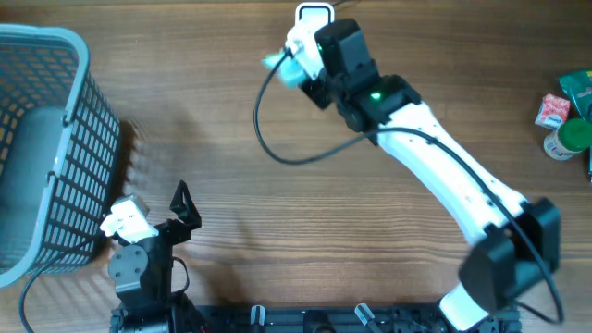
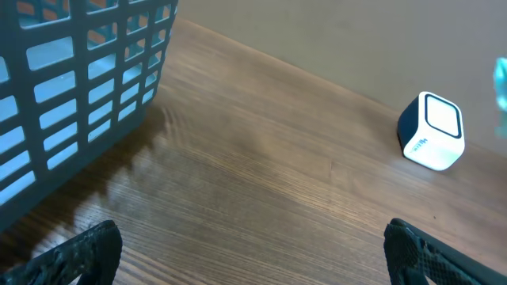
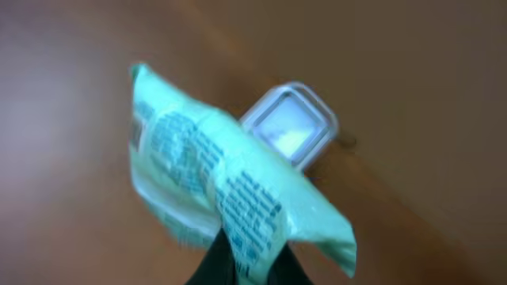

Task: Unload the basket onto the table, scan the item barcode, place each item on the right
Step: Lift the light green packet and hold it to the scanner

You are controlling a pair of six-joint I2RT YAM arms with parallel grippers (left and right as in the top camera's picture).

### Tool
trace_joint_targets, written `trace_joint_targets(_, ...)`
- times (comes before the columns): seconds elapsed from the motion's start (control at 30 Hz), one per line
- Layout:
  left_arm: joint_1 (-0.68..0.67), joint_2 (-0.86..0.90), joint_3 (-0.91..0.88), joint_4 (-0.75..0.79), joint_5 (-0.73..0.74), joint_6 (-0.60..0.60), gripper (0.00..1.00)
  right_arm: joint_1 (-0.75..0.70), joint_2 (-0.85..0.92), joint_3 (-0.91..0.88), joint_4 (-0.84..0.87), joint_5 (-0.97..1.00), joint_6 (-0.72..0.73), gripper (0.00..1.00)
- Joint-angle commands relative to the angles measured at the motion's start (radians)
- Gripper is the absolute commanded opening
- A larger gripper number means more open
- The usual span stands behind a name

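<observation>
Tabletop (image 1: 213, 111) of brown wood, grain running side to side under the overhead camera, with a soft slatted shadow beside the grey basket (image 1: 88, 176) at the left edge. Beyond the far edge, in the left wrist view, only a plain tan expanse; wall or floor, impossible to say. White barcode scanner (image 1: 314, 14) at the top middle of the table. Mint-green packet (image 3: 230, 194) pinched between the pressed-together fingers of the right gripper (image 3: 242, 265), held in the air just beside the scanner, with one printed face toward the wrist camera. Left gripper (image 2: 253, 273) low near the basket, jaws spread wide over bare wood. Black cable (image 1: 264, 139) looping out from the right arm above the table.

Basket cut off by the left frame edge, its inside mostly unseen. Print on the packet blurred and unreadable; no telling where the barcode sits. At the right edge, a red-and-white pack (image 1: 552, 111), a green-lidded tub (image 1: 569, 139) and a dark green pack (image 1: 581, 88), partly cropped and too small to identify. Right fingers nearly out of frame in the wrist view, only dark tips showing.
</observation>
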Motion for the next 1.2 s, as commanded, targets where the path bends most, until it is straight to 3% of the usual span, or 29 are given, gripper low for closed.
trace_joint_targets(0.0, 0.003, -0.006, -0.006, 0.004, 0.005, 0.020, 1.00, -0.001, 0.127, 0.011, 0.229, 0.433, -0.216, 0.04)
trace_joint_targets(0.13, 0.003, -0.006, -0.006, 0.004, 0.004, 0.020, 1.00, -0.001, 0.245, 0.011, 0.554, 0.603, -0.436, 0.04)
trace_joint_targets(0.27, 0.003, -0.006, -0.006, 0.004, 0.004, 0.020, 1.00, -0.002, 0.347, 0.012, 0.795, 0.597, -0.630, 0.04)
trace_joint_targets(0.57, 0.003, -0.006, -0.006, 0.004, 0.005, 0.020, 1.00, 0.015, 0.515, 0.012, 0.841, 0.681, -0.946, 0.04)
trace_joint_targets(0.73, 0.003, -0.006, -0.006, 0.004, 0.004, 0.020, 1.00, 0.042, 0.524, 0.012, 0.870, 0.697, -0.862, 0.04)
trace_joint_targets(0.93, 0.003, -0.006, -0.006, 0.004, 0.004, 0.020, 1.00, 0.013, 0.475, 0.013, 0.885, 0.901, -0.751, 0.04)
trace_joint_targets(1.07, 0.003, -0.006, -0.006, 0.004, 0.005, 0.020, 1.00, -0.117, 0.411, 0.013, 0.854, 0.967, -0.698, 0.04)
trace_joint_targets(1.17, 0.003, -0.006, -0.006, 0.004, 0.005, 0.020, 1.00, -0.298, 0.402, 0.012, 0.608, 0.931, -0.525, 0.04)
